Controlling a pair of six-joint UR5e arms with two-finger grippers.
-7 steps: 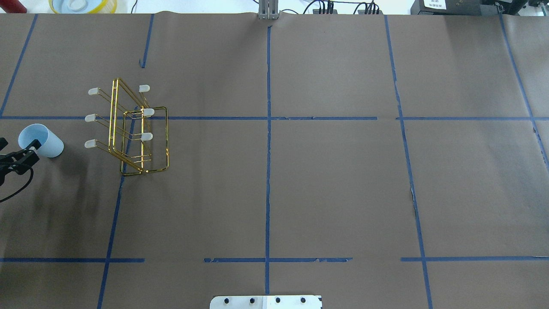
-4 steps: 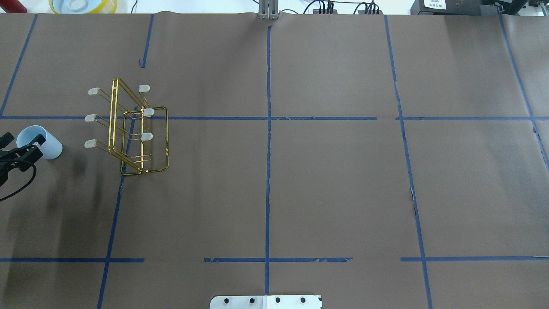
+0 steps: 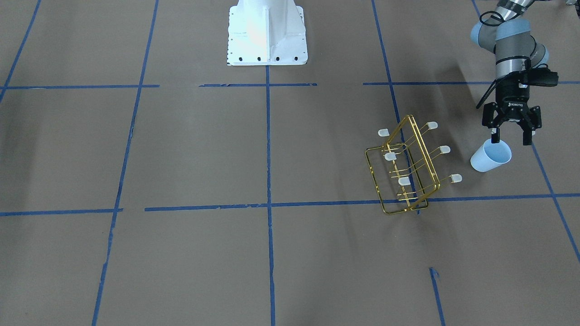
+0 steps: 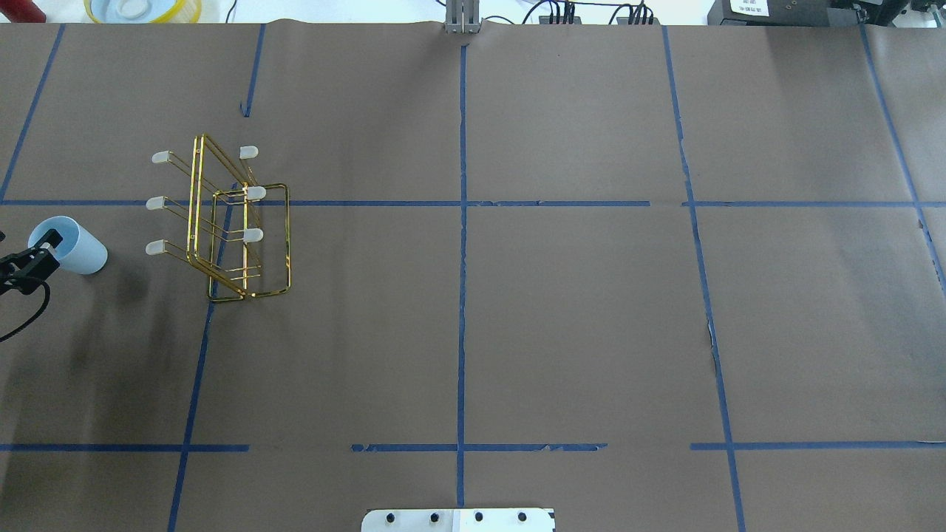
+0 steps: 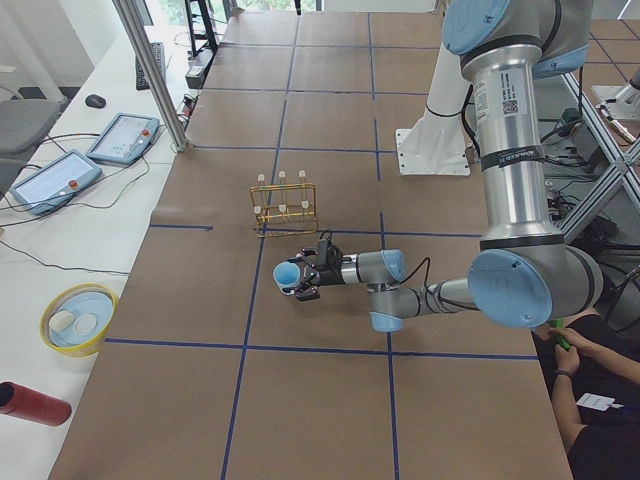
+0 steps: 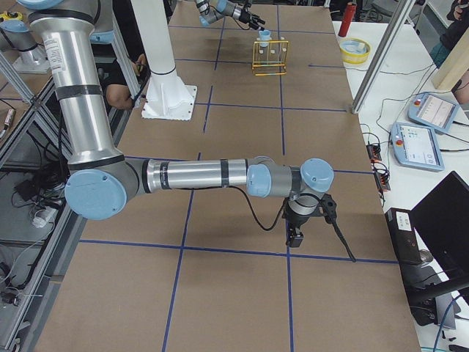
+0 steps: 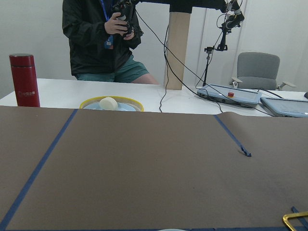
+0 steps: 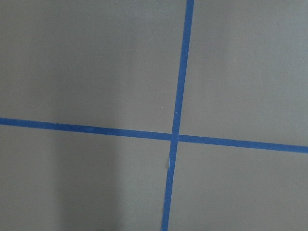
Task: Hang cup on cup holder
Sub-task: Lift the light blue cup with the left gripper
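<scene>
The pale blue cup (image 3: pixel 489 157) stands upright on the brown table, mouth up; the overhead view shows it at the far left (image 4: pixel 74 247). My left gripper (image 3: pixel 511 137) hangs over its rim, open. One fingertip (image 3: pixel 495 135) is at the rim and the other is outside the cup wall. The gold wire cup holder (image 3: pixel 408 170) stands beside the cup, toward the table's middle (image 4: pixel 240 229), with its capped prongs bare. My right gripper (image 6: pixel 295 235) is far off over bare table. It shows only in the exterior right view, so I cannot tell whether it is open.
The white robot base (image 3: pixel 267 31) is at the table's middle edge. A yellow bowl (image 5: pixel 78 318) and a red bottle (image 5: pixel 30 403) sit on the white side table, past the cup's end. A person (image 7: pixel 103 38) sits there. Blue tape lines cross the table.
My left gripper has risen slightly, with a fingertip still at the cup's rim. The cup has slid slightly left. The rack has not moved.
</scene>
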